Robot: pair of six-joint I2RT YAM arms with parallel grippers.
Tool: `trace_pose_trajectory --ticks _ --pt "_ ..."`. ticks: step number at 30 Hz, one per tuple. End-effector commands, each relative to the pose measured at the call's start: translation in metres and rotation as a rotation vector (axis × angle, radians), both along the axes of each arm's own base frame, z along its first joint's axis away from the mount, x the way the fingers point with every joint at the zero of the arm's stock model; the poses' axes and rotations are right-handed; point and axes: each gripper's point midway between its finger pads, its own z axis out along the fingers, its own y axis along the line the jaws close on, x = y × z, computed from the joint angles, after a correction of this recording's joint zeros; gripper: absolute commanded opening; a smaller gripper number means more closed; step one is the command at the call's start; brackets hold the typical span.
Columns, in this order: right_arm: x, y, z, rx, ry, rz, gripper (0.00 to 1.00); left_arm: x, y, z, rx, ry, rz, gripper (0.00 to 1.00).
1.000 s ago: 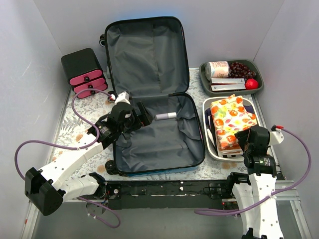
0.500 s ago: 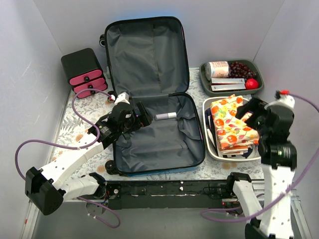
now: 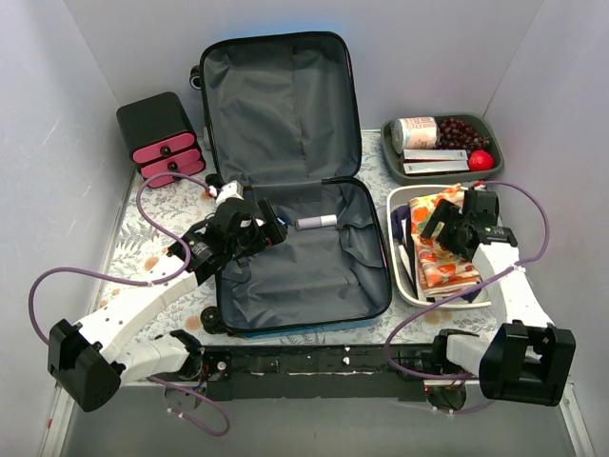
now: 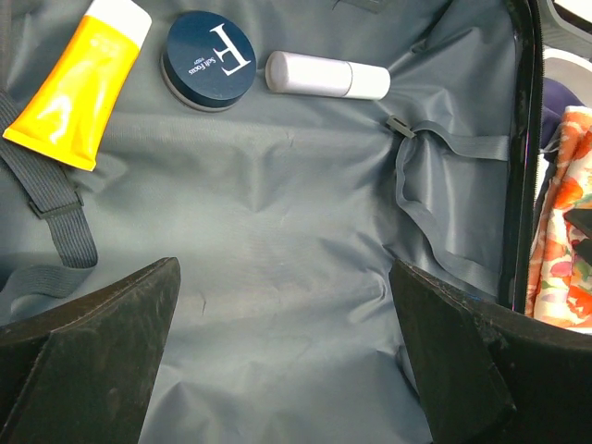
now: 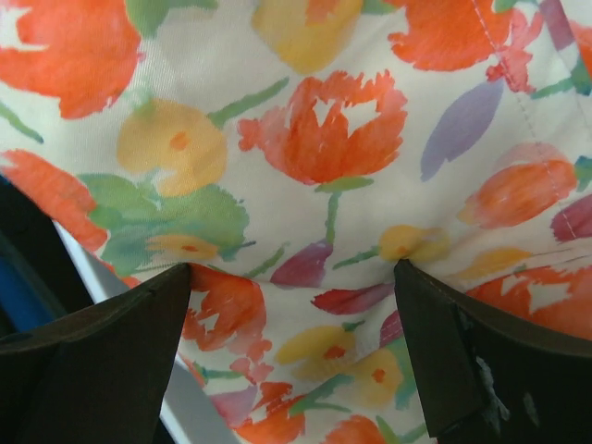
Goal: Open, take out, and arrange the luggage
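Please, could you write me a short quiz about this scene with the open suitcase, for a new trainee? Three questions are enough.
1. True or false: the luggage lies zipped shut.
2. What is directly under the right claw? A) grapes B) the floral cloth C) pink drawers
3. In the left wrist view, how many small items lie inside the luggage?
Key: 1 false, it lies open. 2 B. 3 three: a yellow tube, a round navy tin, a white bottle.
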Motion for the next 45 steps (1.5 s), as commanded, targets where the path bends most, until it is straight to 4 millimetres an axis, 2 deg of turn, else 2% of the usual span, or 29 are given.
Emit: trace_pose_trajectory --ticks 1,4,7,10,12,15,20,22,25,27,31,32,33,35,40,41,43,44,45 --pt "-0.012 -0.033 -0.041 -0.108 0.049 -0.199 0.98 -0.004 0.009 0.002 -0.002 -0.003 0.037 0.98" --pt "-0.017 -0.029 -0.064 -0.091 0.092 -0.195 0.98 -0.005 0.009 -0.002 -0.003 0.011 0.039 0.98" --pt "-0.018 -0.028 -0.079 -0.087 0.141 -0.191 0.98 -0.008 0.009 -0.005 -0.006 0.023 0.037 0.98" --pt "-0.019 -0.027 -0.086 -0.089 0.178 -0.177 0.98 -0.010 0.010 -0.007 -0.006 0.037 0.040 0.98" --pt "-0.017 -0.025 -0.083 -0.080 0.168 -0.160 0.98 -0.012 0.011 -0.007 -0.007 0.042 0.042 0.98" --pt "-0.007 -0.022 -0.060 -0.080 0.096 -0.102 0.98 -0.015 0.014 -0.004 -0.006 0.040 0.048 0.98" --pt "0.008 0.006 0.007 -0.021 -0.082 0.109 0.98 -0.019 0.021 -0.001 0.021 0.032 0.042 0.98" --pt "0.009 0.009 0.033 -0.035 -0.129 0.121 0.98 -0.019 0.025 0.003 0.036 0.020 0.044 0.98" --pt "0.009 0.019 0.060 -0.033 -0.205 0.159 0.98 -0.021 0.028 0.005 0.051 0.017 0.043 0.98" --pt "0.009 0.025 0.069 -0.038 -0.223 0.187 0.98 -0.020 0.031 0.008 0.058 0.012 0.053 0.98" --pt "0.008 0.060 0.095 -0.062 -0.278 0.327 0.98 -0.016 0.037 0.024 0.088 -0.029 0.062 0.98" --pt "0.006 0.077 0.098 -0.054 -0.292 0.394 0.98 -0.014 0.038 0.025 0.111 -0.034 0.057 0.98" --pt "0.005 0.088 0.101 -0.049 -0.309 0.441 0.98 -0.009 0.040 0.037 0.112 -0.057 0.075 0.98" --pt "0.002 0.112 0.107 -0.036 -0.348 0.547 0.98 -0.001 0.057 0.041 0.182 -0.068 0.151 0.98" --pt "-0.015 0.145 0.114 0.034 -0.403 0.718 0.98 0.038 0.071 0.079 0.200 -0.166 0.196 0.98" --pt "-0.019 0.147 0.111 0.041 -0.405 0.738 0.98 0.053 0.092 0.083 0.197 -0.166 0.255 0.98" --pt "-0.023 0.151 0.119 0.047 -0.454 0.772 0.97 0.077 0.103 0.095 0.172 -0.175 0.257 0.98" --pt "-0.024 0.151 0.118 0.044 -0.459 0.772 0.97 0.091 0.127 0.100 0.180 -0.174 0.317 0.98" --pt "-0.025 0.149 0.119 0.033 -0.466 0.772 0.97 0.100 0.137 0.103 0.193 -0.175 0.346 0.98"
